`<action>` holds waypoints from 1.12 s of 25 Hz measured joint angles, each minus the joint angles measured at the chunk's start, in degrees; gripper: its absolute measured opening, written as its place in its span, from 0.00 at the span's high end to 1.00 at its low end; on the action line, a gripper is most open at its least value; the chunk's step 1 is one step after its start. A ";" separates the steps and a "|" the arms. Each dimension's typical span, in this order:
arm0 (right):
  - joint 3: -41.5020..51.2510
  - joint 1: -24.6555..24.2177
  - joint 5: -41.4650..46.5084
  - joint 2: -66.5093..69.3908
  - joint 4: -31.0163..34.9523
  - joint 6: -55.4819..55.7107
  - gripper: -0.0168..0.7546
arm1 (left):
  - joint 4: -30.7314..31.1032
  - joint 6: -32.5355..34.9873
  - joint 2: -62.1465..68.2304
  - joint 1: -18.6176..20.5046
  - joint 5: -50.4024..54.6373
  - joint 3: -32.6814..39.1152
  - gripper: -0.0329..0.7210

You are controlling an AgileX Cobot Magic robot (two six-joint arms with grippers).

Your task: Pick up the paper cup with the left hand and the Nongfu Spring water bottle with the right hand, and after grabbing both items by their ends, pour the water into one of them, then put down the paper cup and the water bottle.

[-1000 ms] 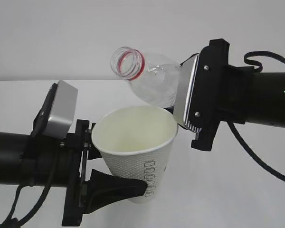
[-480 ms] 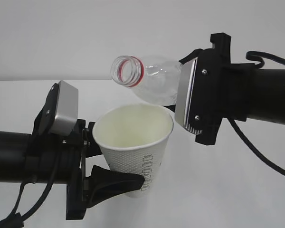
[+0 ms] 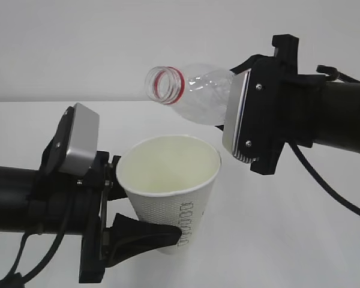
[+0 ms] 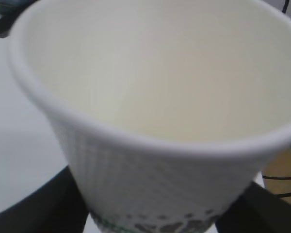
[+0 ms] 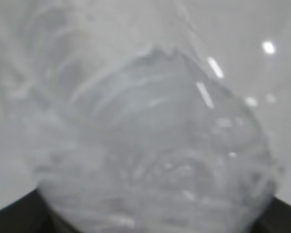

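Left hand [image 3: 145, 235] reaches in level from the left edge, curved black fingers [image 3: 150, 236] clamped round the paper cup [image 3: 171, 198] low down. Right hand [image 3: 243, 111] comes in from the right, higher, grey screwed plate facing us, gripping the Nongfu Spring water bottle [image 3: 195, 95] by its base.

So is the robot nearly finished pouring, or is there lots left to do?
Picking up looks done: the left black gripper holds the white dimpled paper cup near its base, and the right black gripper holds the clear plastic bottle by its bottom end. The bottle lies roughly level above the cup; no stream shows. Whether water was poured is unclear. Both things must then be put down.
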 joint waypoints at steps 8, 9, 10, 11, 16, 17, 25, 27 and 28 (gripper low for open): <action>0.00 0.00 -1.31 0.00 3.41 -5.26 0.34 | 0.84 0.00 -5.03 2.39 2.39 0.00 0.27; 0.00 0.00 -1.77 0.00 3.51 -5.39 0.34 | 1.12 0.00 -5.26 2.66 2.39 0.00 0.27; 0.00 0.00 -2.20 0.00 3.51 -5.47 0.34 | 1.57 0.00 -5.37 2.80 2.39 0.00 0.27; 0.00 0.00 -2.30 0.00 3.66 -5.72 0.34 | 2.24 -0.03 -5.46 2.90 2.39 0.00 0.27; 0.00 0.00 -2.93 0.00 6.06 -9.34 0.34 | 3.80 -1.60 -5.49 2.90 2.39 0.12 0.27; 0.00 0.00 -2.93 0.00 6.72 -10.06 0.34 | 4.46 -2.01 -5.49 2.90 2.39 0.12 0.27; 0.00 0.00 -3.15 0.00 8.46 -11.57 0.34 | 6.69 -3.08 -5.59 3.51 2.39 0.12 0.27; 0.00 0.00 -3.15 0.00 8.46 -12.58 0.34 | 6.69 -3.08 -5.59 3.70 2.39 0.12 0.27; 0.00 0.00 -3.15 0.00 8.46 -13.03 0.34 | 6.69 -3.19 -5.59 3.74 2.39 0.12 0.27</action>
